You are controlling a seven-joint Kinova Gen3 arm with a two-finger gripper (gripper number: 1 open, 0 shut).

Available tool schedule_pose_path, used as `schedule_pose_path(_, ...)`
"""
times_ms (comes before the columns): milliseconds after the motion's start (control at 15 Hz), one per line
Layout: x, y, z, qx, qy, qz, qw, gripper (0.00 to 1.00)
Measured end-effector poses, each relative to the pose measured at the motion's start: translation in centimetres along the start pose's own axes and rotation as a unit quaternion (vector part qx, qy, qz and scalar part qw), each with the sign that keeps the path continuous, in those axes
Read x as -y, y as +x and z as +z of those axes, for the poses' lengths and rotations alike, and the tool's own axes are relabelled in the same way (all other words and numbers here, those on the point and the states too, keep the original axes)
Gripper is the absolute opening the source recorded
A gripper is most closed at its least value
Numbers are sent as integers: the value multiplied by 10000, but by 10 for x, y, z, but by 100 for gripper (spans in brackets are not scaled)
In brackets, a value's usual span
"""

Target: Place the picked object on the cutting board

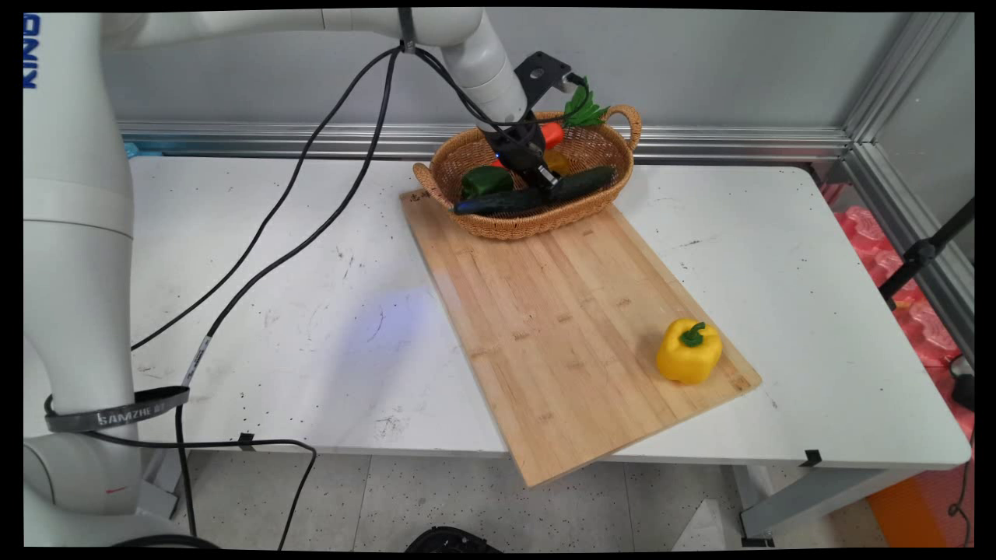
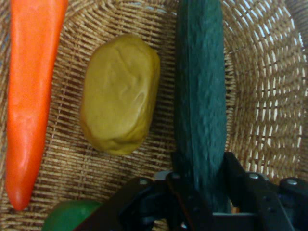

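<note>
My gripper (image 1: 545, 183) reaches down into a wicker basket (image 1: 513, 227) at the far end of a wooden cutting board (image 1: 568, 327). Its two fingers are shut on a dark green cucumber (image 2: 199, 110), which lies across the basket (image 2: 260, 96); in the main view the cucumber (image 1: 498, 204) stretches from the basket's front left to its right. To the cucumber's left in the hand view lie a tan potato (image 2: 120, 94) and an orange carrot (image 2: 29, 91). A green pepper (image 1: 486, 180) sits in the basket's left part, and the carrot (image 1: 552, 134) leans on the far rim with its green top sticking up.
A yellow bell pepper (image 1: 689, 351) stands on the board's near right corner. The board juts over the table's (image 1: 817, 311) front edge. Black cables (image 1: 311, 202) hang from the arm over the table's left half. An aluminium rail runs along the wall behind.
</note>
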Motion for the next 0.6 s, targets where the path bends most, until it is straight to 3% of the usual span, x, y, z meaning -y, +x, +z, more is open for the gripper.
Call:
schedule_pose_path(333, -1, 3, -17, -48, -8, 114, 9999, 0)
schedule_pose_path(600, -4, 3, -50, -116, -51, 317, 9994, 0)
